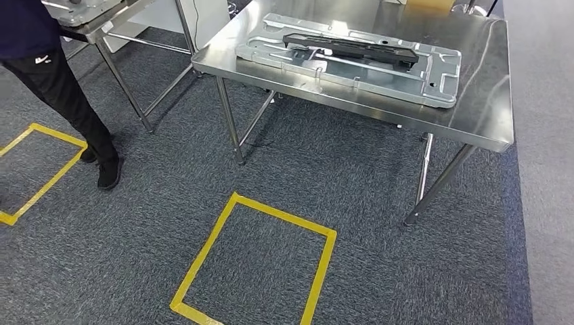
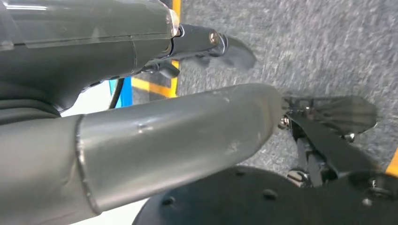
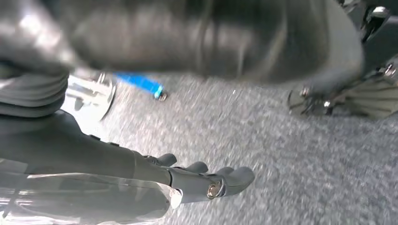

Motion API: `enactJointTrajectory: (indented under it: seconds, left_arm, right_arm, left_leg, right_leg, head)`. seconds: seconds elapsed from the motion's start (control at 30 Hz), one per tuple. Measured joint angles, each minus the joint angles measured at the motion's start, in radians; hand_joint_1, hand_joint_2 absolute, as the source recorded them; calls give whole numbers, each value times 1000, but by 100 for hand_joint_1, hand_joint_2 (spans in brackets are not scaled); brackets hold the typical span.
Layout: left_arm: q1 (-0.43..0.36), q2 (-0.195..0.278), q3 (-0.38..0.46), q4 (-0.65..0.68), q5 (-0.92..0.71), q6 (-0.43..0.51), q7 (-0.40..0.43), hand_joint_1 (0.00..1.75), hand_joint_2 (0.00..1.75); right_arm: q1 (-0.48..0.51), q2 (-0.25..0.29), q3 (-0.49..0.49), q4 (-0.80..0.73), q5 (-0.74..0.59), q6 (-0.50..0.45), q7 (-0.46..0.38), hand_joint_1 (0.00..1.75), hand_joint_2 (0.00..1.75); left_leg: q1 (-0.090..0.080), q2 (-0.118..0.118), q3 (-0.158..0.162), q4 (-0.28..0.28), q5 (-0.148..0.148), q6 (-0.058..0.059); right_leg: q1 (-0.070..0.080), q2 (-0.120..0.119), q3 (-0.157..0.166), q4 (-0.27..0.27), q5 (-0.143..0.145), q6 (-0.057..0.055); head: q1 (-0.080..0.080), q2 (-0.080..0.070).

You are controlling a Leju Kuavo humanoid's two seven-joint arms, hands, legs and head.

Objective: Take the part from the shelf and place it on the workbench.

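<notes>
The part (image 1: 348, 57), a stamped silver panel with a black bar (image 1: 352, 47) along it, lies flat on the steel table (image 1: 474, 122), near its front edge. A person (image 1: 61, 81) in dark trousers stands beside a second table (image 1: 101, 27). Grey carpet (image 1: 372, 203) with 2 yellow tape squares (image 1: 254, 261) lies open in front. The left hand (image 2: 202, 93) and right hand (image 3: 187, 178) hang over carpet, fingers apart, holding nothing. No writing is readable.

Nothing legible anywhere from here; only a small white logo at ten o'clock on the person's black trousers (image 1: 45, 59), too tiny to read.
</notes>
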Motion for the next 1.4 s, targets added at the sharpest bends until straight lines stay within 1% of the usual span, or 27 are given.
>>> enactJointTrajectory:
  seconds: [0.1, 0.13, 0.17, 0.2, 0.23, 0.27, 0.33, 0.37, 0.43, 0.47, 0.5, 0.53, 0.6, 0.63, 0.67, 0.7, 0.77, 0.83, 0.9, 0.97, 1.03, 1.1, 1.17, 1.2, 1.27, 1.33, 1.4]
  left_arm:
    - [-1, -1, 2, 0, 0, 3, 5, 0, 0]
    - [-1, -1, 3, 0, 0, 3, 6, 0, 0]
    - [0, -1, 4, 0, 0, 4, 6, 0, 0]
    - [1, -1, 4, 0, 0, 4, 7, 0, 0]
    - [3, -1, 5, 0, 0, 4, 8, 0, 0]
    - [3, -1, 5, 0, -1, 4, 9, 0, 0]
    - [1, -1, 5, 0, -5, 5, 12, 0, 0]
    - [0, -1, 6, 0, -8, 7, 14, 0, 0]
    - [2, -1, 7, 0, -12, 13, 18, 0, 0]
    - [5, -1, 8, 0, -13, 15, 20, 0, 0]
    - [7, -1, 8, 0, -13, 16, 21, 0, 0]
    - [7, -1, 9, 0, -13, 17, 22, 0, 0]
    - [6, -1, 9, 0, -13, 17, 23, 0, 0]
    - [5, -1, 9, 0, -13, 17, 23, 0, 0]
    - [5, -1, 9, 0, -14, 17, 23, 0, 0]
    - [6, -1, 9, 0, -14, 17, 24, 0, 0]
    - [7, -1, 11, 0, -14, 17, 24, 0, 0]
    - [8, -3, 18, 0, -9, 16, 20, 0, 0]
    - [7, -6, 28, 0, -1, 18, 17, 0, 0]
    - [8, -10, 37, 0, 5, 24, 19, 0, 0]
    - [9, -12, 45, 0, 7, 30, 20, 0, 0]
    - [8, -14, 50, 0, -3, 33, 21, 0, 0]
    - [8, -16, 50, 0, -15, 33, 20, 0, 0]
    - [9, -16, 50, 0, -18, 33, 20, 0, 0]
    - [11, -16, 53, 0, -14, 32, 18, 0, 0]
    - [9, -18, 59, 0, -5, 32, 19, 0, 0]
    - [6, -23, 66, 0, -1, 36, 29, 0, 0]
  right_arm:
    - [1, 4, 0, 2, 7, 3, 6, 0, 175]
    - [2, 5, 0, 2, 8, 3, 8, 0, 175]
    - [2, 8, 0, 3, 9, 4, 8, 0, 175]
    - [1, 10, 0, 3, 9, 5, 9, 0, 175]
    - [0, 12, 0, 3, 10, 5, 12, 0, 175]
    - [0, 15, 0, 3, 11, 5, 15, 0, 175]
    - [0, 21, 0, 3, 13, 2, 23, 0, 175]
    - [0, 24, 0, 3, 15, -3, 26, 0, 175]
    - [-4, 33, 0, 3, 20, -23, 31, 0, 175]
    - [-6, 38, 0, 3, 23, -35, 34, 0, 175]
    - [-7, 43, 1, 3, 24, -46, 36, 0, 175]
    - [-8, 47, 1, 3, 24, -54, 37, 0, 175]
    - [-6, 51, 1, 3, 25, -60, 39, 0, 175]
    - [-5, 53, 1, 3, 26, -60, 39, 0, 175]
    - [-4, 54, 1, 3, 28, -59, 39, 0, 175]
    - [-3, 54, 1, 4, 32, -58, 38, 0, 175]
    - [-2, 56, 3, 4, 48, -49, 31, 0, 175]
    - [-3, 58, 12, 4, 75, -34, 26, 0, 175]
    - [-5, 60, 26, 4, 102, -20, 24, 0, 175]
    - [-10, 63, 38, 4, 117, -15, 24, 0, 175]
    - [-11, 67, 48, 4, 126, -14, 23, 0, 175]
    - [-11, 71, 57, 4, 136, -15, 23, 0, 175]
    - [-11, 73, 63, 4, 147, -15, 24, 0, 175]
    - [-12, 73, 67, 4, 154, -15, 25, 0, 175]
    - [-14, 73, 77, 4, 170, -13, 27, 0, 175]
    - [-15, 74, 85, 4, 183, -13, 26, 0, 175]
    - [-16, 74, 89, 4, 185, -18, 18, 0, 175]
  left_leg:
    - [-5, 43, -85, 178, -95, 3]
    - [-7, 47, -114, 239, -118, 5]
    - [-9, 48, -129, 272, -123, 8]
    - [-12, 50, -123, 263, -108, 14]
    - [-17, 55, -98, 216, -77, 21]
    - [-23, 72, -59, 143, -42, 31]
    - [-38, 116, 0, 19, -1, 45]
    - [-43, 129, 11, -9, 5, 49]
    - [-47, 115, 8, -19, 9, 55]
    - [-45, 104, 8, -24, 16, 59]
    - [-43, 94, 9, -30, 22, 65]
    - [-40, 84, 8, -35, 30, 70]
    - [-41, 63, 2, -36, 39, 79]
    - [-43, 51, -2, -36, 41, 81]
    - [-45, 37, -5, -34, 43, 82]
    - [-46, 23, -6, -32, 43, 82]
    - [-47, -6, -5, -27, 43, 81]
    - [-45, -30, -11, -22, 42, 74]
    - [-40, -51, -22, -21, 46, 61]
    - [-34, -70, -28, -22, 49, 48]
    - [-36, -39, -46, 14, 26, 39]
    - [-36, 19, -101, 123, -33, 31]
    - [-31, 43, -158, 232, -72, 22]
    - [-28, 48, -167, 248, -68, 19]
    - [-23, 66, -120, 159, -9, 15]
    - [-24, 110, -50, 26, 40, 17]
    - [-29, 129, -26, -23, 48, 28]
  right_leg:
    - [11, -36, -7, -3, 4, -18]
    - [16, -48, -9, -2, 5, -20]
    - [21, -60, -11, -2, 5, -22]
    - [24, -72, -12, -2, 5, -22]
    - [27, -83, -11, -2, 6, -23]
    - [29, -93, -9, -2, 6, -22]
    - [35, -115, -7, 0, 5, -18]
    - [37, -125, -6, -1, 5, -14]
    - [37, -145, -2, -6, 8, -4]
    - [35, -139, 1, -4, 6, 2]
    - [33, -119, -2, 6, -5, 7]
    - [32, -89, -15, 37, -30, 11]
    - [29, -33, -67, 154, -101, 15]
    - [29, -24, -95, 217, -129, 15]
    - [29, -21, -111, 256, -137, 15]
    - [29, -20, -111, 259, -125, 14]
    - [30, -4, -61, 155, -54, 7]
    - [29, 48, -4, 31, -6, -5]
    - [32, 77, 13, -12, -3, -14]
    - [33, 52, 19, -28, 2, -22]
    - [30, 21, 33, -48, 8, -32]
    - [30, -11, 40, -57, 10, -39]
    - [32, -44, 40, -56, 7, -40]
    - [32, -59, 41, -55, 4, -39]
    - [30, -86, 44, -51, -2, -33]
    - [32, -108, 50, -46, -10, -22]
    - [37, -125, 56, -44, -16, -9]
  head:
    - [0, 0]
    - [0, 0]
    - [0, 0]
    - [0, 0]
    - [0, 0]
    - [0, 0]
    - [1, 0]
    - [1, 0]
    - [2, 0]
    - [1, 0]
    - [1, 0]
    - [2, 0]
    - [2, 0]
    - [2, 0]
    - [2, 0]
    - [2, 0]
    - [2, 0]
    - [2, 0]
    - [2, 0]
    - [2, 0]
    - [0, 0]
    - [-1, 0]
    - [-2, 0]
    - [-2, 0]
    - [-2, 0]
    - [-1, 0]
    - [0, 0]
